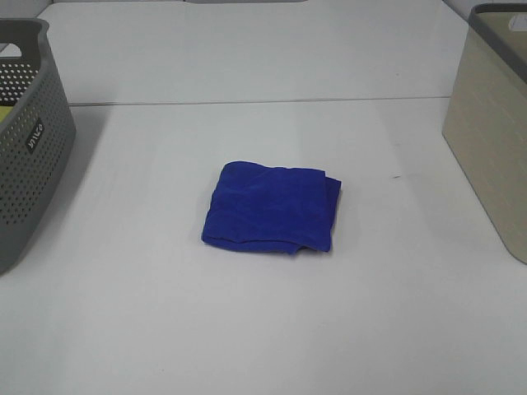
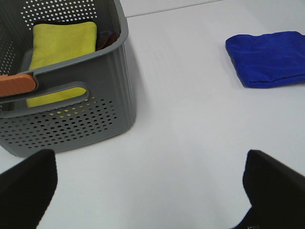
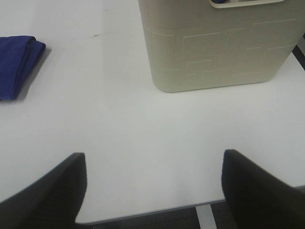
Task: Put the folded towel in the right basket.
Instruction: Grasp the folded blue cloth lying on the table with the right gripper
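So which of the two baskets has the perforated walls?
The grey basket on the left of the exterior view: its walls are dotted with small holes. The beige basket on the right has solid walls.

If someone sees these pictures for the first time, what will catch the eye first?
The bright blue folded towel stands out at the centre of the white table. A grey perforated basket stands at the left edge, holding a yellow cloth, and a beige basket at the right.
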